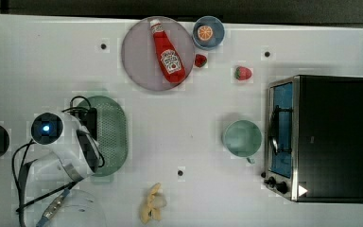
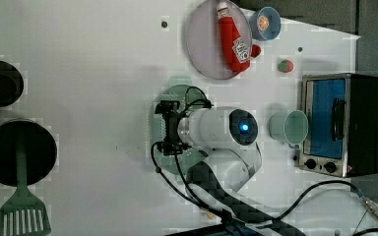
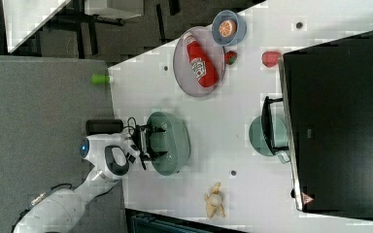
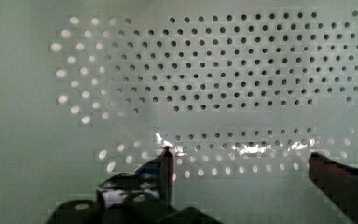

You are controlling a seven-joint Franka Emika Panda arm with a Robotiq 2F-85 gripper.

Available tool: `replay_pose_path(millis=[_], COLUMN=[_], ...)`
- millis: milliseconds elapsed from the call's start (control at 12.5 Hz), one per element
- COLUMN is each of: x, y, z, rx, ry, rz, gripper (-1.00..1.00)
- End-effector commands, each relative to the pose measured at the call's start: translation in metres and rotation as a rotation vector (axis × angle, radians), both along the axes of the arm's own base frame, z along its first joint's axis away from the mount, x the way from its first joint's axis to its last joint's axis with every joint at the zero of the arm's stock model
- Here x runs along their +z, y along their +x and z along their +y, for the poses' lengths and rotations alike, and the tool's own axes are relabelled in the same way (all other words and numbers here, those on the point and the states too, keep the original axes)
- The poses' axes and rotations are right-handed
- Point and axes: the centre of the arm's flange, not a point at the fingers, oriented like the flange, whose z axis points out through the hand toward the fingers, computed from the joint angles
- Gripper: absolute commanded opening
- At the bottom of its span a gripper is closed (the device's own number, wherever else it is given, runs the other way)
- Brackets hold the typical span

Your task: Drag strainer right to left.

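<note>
One strainer, two strawberries, one banana, one cup.

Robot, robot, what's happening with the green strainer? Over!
Gripper open, down inside the strainer. Strainer flat on the table, not gripped. Table to the top view's right of it bare; cup far off. Over.

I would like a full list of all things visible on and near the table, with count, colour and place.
strainer: 1, mint green, top view's left, under the arm
plate: 1, grey-lilac, top view's upper middle
ketchup bottle: 1, red, lying on the plate
bowl: 1, blue, beside the plate, holding an orange slice
strawberries: 2, red, near the plate
cup: 1, mint green, by the oven
toaster oven: 1, black and silver, top view's right
banana: 1, yellow, top view's lower edge
spatula: 1, green, left view's lower left
tool: 1, black, open, inside the strainer
</note>
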Motion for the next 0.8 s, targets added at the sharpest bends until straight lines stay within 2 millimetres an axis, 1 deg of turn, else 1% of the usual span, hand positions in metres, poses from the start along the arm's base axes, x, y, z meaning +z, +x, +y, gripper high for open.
replay_pose_path(millis=[80,480,640,800], x=[0.0,0.0,0.0,0.001], y=[-0.008,-0.007,-0.008,-0.008], z=[0.038,0.067,0.076,0.091], rx=[-0.022,-0.013,-0.062,-0.096], ry=[0.026,0.055,0.068,0.081], rz=[0.016,0.006,0.015,0.015], gripper=[1.0,1.0,1.0,1.0])
